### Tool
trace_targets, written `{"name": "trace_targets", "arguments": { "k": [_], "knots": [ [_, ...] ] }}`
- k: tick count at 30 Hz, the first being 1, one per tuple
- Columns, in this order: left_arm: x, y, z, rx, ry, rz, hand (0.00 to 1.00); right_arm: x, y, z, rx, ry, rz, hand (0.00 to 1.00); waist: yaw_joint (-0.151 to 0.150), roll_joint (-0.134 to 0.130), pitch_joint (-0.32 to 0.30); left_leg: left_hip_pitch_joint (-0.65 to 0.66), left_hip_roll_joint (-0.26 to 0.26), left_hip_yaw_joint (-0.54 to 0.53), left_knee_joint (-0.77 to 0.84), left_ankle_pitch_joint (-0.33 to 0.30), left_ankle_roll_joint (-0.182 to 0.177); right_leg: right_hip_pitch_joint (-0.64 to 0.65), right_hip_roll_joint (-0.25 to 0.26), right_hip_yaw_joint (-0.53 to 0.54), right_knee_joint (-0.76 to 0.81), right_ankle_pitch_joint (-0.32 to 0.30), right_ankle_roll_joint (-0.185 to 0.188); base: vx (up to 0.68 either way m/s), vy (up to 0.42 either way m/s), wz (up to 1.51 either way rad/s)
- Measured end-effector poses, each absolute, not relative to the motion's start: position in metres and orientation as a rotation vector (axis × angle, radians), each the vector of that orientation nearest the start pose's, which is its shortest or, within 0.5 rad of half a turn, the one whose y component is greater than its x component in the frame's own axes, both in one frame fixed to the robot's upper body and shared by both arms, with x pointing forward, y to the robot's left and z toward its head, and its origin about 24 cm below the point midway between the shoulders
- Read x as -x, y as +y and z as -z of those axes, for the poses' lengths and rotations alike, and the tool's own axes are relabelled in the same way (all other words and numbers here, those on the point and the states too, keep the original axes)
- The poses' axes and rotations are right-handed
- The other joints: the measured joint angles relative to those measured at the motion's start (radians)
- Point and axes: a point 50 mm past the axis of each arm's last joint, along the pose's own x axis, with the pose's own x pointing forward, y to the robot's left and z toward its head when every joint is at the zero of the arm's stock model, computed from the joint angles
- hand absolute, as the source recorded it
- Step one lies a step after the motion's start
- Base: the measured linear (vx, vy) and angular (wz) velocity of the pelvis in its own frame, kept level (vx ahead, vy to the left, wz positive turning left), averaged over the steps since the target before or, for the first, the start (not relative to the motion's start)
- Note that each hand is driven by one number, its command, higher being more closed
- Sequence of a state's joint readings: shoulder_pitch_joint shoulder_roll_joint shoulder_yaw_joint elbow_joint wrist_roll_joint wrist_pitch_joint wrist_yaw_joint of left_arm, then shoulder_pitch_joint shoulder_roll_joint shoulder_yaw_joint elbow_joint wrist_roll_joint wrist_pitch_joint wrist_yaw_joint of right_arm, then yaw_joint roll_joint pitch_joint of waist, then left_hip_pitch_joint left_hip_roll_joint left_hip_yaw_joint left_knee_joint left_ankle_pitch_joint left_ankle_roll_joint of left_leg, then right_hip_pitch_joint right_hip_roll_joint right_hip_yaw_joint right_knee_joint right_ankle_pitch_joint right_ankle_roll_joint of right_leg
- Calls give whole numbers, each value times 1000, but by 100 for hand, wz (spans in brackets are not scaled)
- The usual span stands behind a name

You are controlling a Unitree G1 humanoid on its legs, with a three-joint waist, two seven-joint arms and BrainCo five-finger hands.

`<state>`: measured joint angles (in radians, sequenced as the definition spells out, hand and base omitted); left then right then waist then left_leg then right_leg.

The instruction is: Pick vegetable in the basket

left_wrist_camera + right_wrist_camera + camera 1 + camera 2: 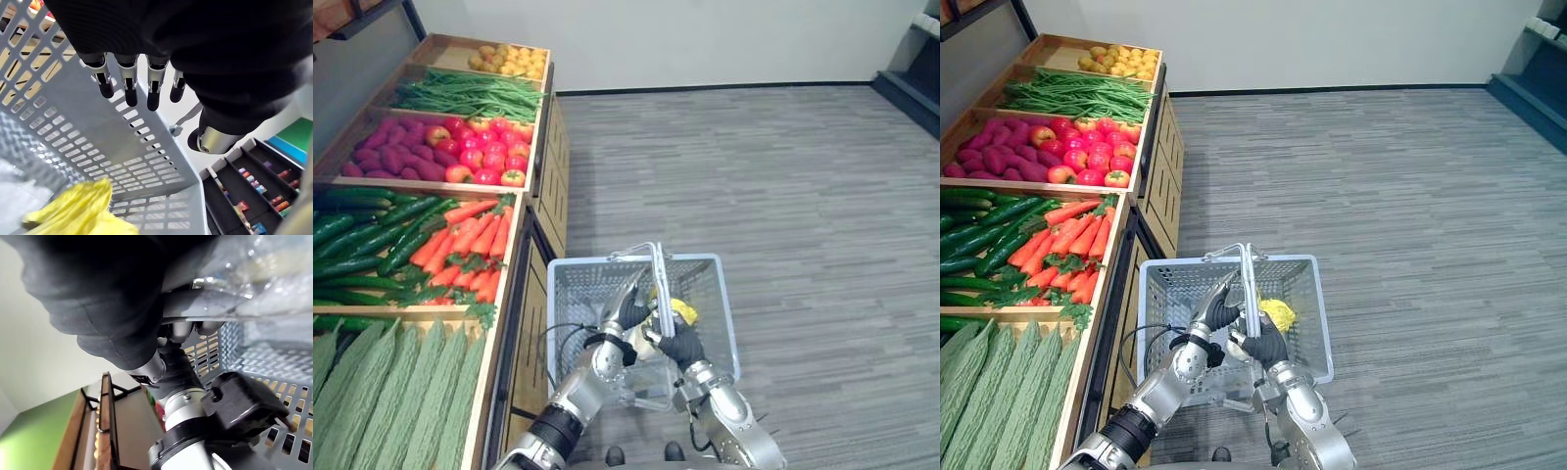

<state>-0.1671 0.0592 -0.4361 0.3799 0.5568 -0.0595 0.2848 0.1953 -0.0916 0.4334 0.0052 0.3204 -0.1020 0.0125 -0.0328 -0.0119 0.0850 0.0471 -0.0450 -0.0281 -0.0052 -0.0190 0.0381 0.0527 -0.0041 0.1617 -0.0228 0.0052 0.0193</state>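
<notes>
Left eye view: grey basket [720, 294] on the floor, right of the produce shelf [553, 186].
Yellow vegetable [683, 311] lies inside basket; right hand [680, 345] curled round handle [657, 274]; left hand [631, 311] straight-fingered beside handle.

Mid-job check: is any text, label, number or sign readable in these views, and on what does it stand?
No text can be read in any view.
Grey perforated plastic basket: no label seen on its walls, nor on the metal handle that the right hand grips.
Wooden produce crates: no price tags or signs seen.
Small colourful packets in a dark shelf tray: may carry print, too small and blurred to read.
</notes>
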Motion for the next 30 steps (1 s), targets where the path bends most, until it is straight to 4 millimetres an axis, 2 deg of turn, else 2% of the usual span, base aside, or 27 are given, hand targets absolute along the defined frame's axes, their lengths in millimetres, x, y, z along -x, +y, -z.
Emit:
{"name": "trace_targets", "arguments": {
  "k": [6, 10, 13, 15, 19, 21, 24, 27, 30],
  "knots": [
    [-240, 67, -15, -508, -98, 199, 0, -202, -109, -2, -165, 141, -129, 100, 3, 1, 0, 15, 1, -27, -36, 27, -16, 7, 0, -26, 0, 0, -1, -6, -13, 13],
    [-232, 87, -23, -382, -92, 84, 0, -206, -135, -3, -145, 126, 21, 100, 8, 10, -8, 36, 1, -34, -70, 37, -18, 14, 0, -41, 3, -4, 0, -21, -8, 9],
    [-224, 117, -32, -277, -104, -38, 0, -202, -162, -2, -130, 122, 160, 100, 16, 25, -18, 39, -2, -49, -87, 47, -21, 13, -4, -55, 4, -7, 4, -12, 11, 13],
    [-218, 130, -32, -243, -97, -85, 0, -199, -173, -2, -126, 121, 208, 100, 21, 29, -20, 38, -3, -50, -87, 50, -16, 13, -5, -57, 4, -7, 5, 6, 4, 4],
    [-202, 166, -17, -149, -5, -234, 0, -192, -194, 1, -90, 132, 299, 100, 21, 30, -21, 38, -6, -50, -87, 50, -16, 14, -9, -59, 4, -8, 6, 2, 0, 1],
    [-195, 177, -9, -111, 41, -274, 0, -187, -200, 3, -84, 142, 327, 100, 21, 31, -21, 38, -7, -49, -87, 50, -16, 14, -10, -59, 4, -9, 7, 0, 0, 0],
    [-181, 196, 13, -87, 150, -344, 0, -179, -208, 7, -81, 163, 372, 100, 22, 31, -21, 40, -8, -46, -87, 48, -18, 14, -12, -57, 8, -11, 8, -3, -1, -1],
    [-169, 204, 30, -62, 236, -383, 0, -174, -209, 10, -78, 180, 388, 100, 23, 30, -21, 38, -7, -36, -89, 45, -19, 8, -11, -51, 20, -20, 8, -23, -11, -8],
    [-162, 202, 38, -51, 274, -394, 0, -172, -212, 12, -68, 191, 402, 100, 33, 30, -22, 32, -7, -19, -94, 40, -12, -7, -12, -47, 32, -31, 15, -27, -13, -13]
  ]
}}
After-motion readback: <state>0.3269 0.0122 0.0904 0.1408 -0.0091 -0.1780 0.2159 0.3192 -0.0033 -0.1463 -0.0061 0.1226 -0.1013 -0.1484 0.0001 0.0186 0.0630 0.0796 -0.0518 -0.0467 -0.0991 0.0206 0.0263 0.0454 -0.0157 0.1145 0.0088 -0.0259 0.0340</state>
